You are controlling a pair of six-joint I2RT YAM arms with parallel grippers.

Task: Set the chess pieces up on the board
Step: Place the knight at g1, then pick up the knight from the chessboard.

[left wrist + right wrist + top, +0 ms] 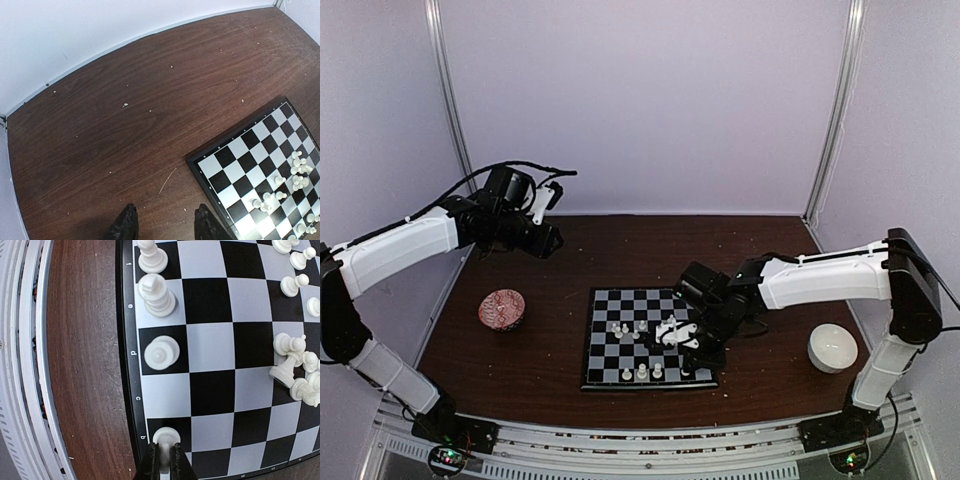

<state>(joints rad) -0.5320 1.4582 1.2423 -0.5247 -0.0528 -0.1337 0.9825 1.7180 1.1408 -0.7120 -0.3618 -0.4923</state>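
Board (pixel 605 348), one; bowls (pixel 503 323) (pixel 831 360), two

Left gripper (pixel 165 227) at 6 o'clock, fingers apart, nothing between them. Board (pixel 240 165) at 4 o'clock on brown table (pixel 125 150); chess pieces (pixel 299 165) cluster at 4 o'clock.

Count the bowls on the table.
2. A patterned red bowl lies left of the board; a white bowl lies right of it, beside the right arm. None seems hidden.
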